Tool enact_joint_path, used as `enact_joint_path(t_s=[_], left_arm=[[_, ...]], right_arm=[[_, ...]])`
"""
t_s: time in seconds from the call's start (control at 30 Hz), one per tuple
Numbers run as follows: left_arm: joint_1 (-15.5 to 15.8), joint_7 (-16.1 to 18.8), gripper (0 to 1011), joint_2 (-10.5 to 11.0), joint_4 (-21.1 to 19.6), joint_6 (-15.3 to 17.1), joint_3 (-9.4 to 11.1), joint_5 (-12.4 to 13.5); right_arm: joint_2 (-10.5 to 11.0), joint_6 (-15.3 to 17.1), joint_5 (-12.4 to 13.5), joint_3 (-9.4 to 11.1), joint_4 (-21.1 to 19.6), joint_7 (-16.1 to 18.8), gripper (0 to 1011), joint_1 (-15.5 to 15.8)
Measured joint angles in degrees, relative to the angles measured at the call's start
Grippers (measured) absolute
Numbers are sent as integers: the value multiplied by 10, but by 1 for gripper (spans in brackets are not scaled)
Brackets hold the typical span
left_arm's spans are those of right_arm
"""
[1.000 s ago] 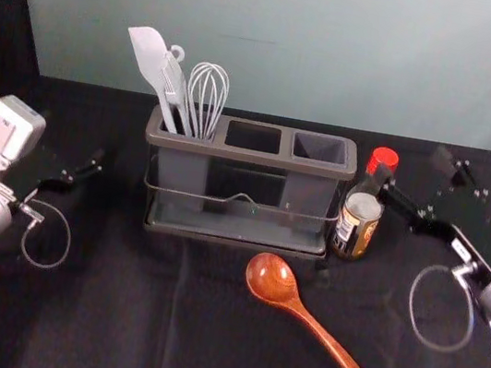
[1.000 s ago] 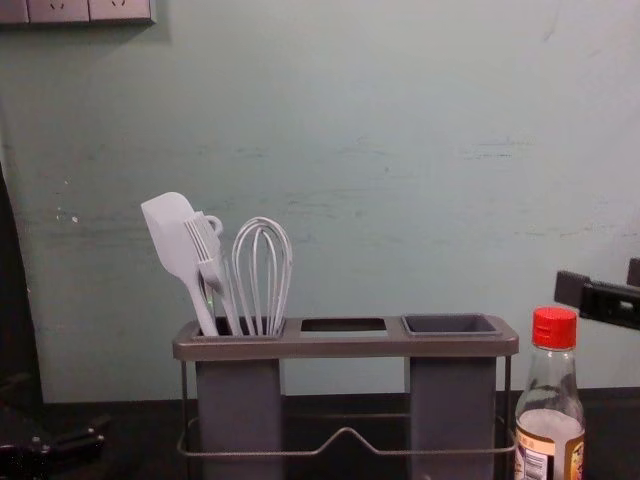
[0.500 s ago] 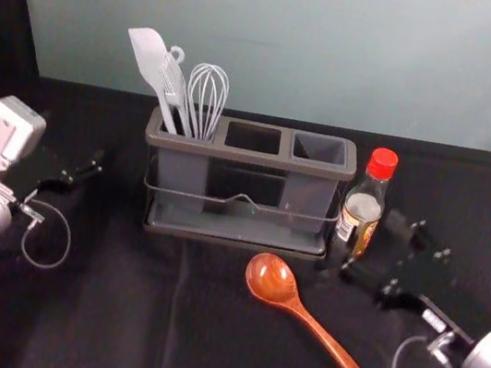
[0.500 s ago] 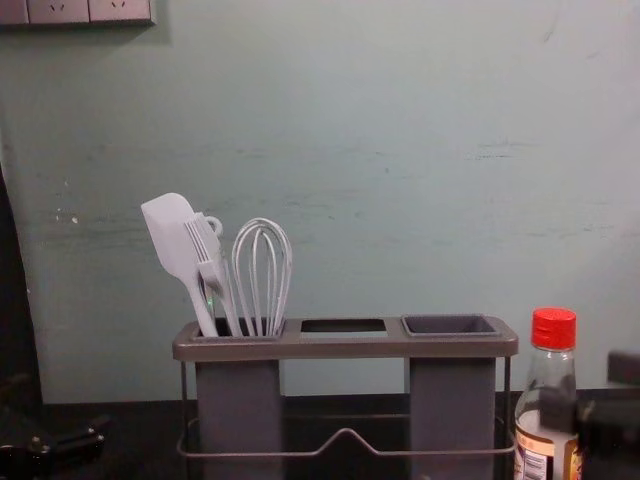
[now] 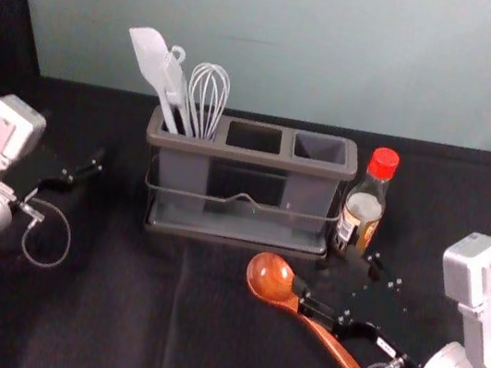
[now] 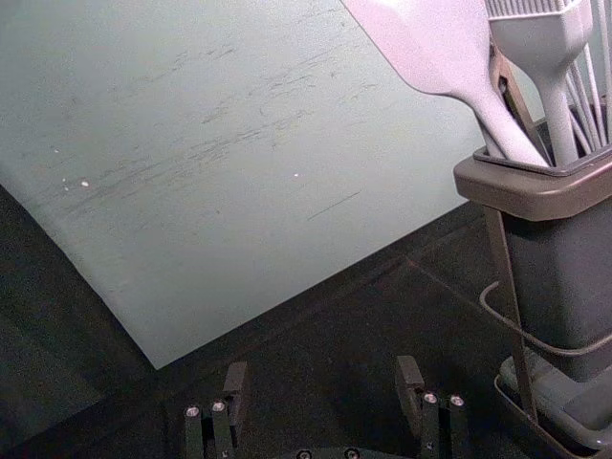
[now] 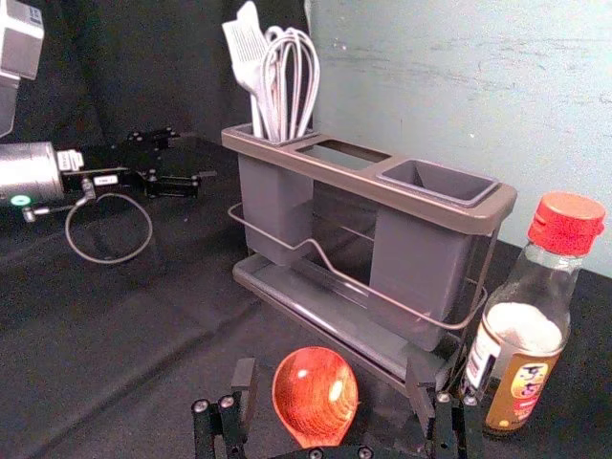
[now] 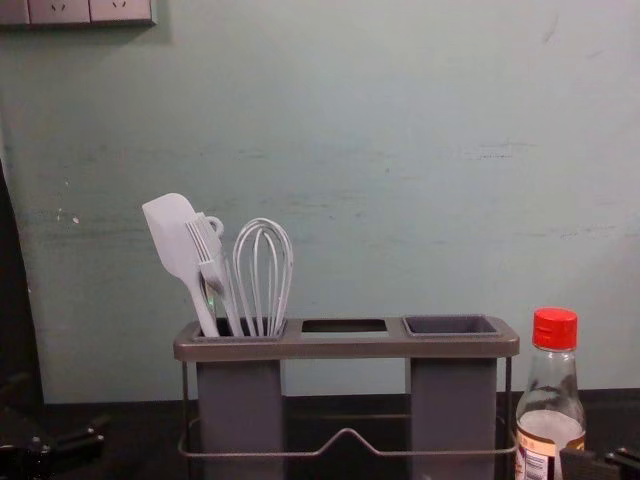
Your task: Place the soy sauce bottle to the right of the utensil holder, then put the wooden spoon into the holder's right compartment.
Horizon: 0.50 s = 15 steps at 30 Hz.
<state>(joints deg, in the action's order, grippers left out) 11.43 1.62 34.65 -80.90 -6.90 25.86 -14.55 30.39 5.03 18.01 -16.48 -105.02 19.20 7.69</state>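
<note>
Right gripper (image 5: 321,270) has moved to the spoon (image 5: 270,277), wrist view showing fingers (image 7: 245,384) apart; left gripper (image 5: 72,140), open, parked left.

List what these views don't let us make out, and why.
- Spatula, lower end: head view, hidden by the holder's wall.
- Soy sauce bottle, base: chest view, cut off by the lower edge.
- Spoon, handle end: right wrist view, cut off by the edge.
- Right hand touching the handle or not: head view, finger covers the crossing.
</note>
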Motion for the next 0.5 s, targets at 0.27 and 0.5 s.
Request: enact_joint_path(t_s=[0.27,0.5], left_arm=[[0,0,1000,0,0,0,0,0],[0,0,1000,0,0,0,0,0]], right_arm=[[2,0,3,2,-2,1,1004,1],[3,0,5,3,-3,1,1004,1]])
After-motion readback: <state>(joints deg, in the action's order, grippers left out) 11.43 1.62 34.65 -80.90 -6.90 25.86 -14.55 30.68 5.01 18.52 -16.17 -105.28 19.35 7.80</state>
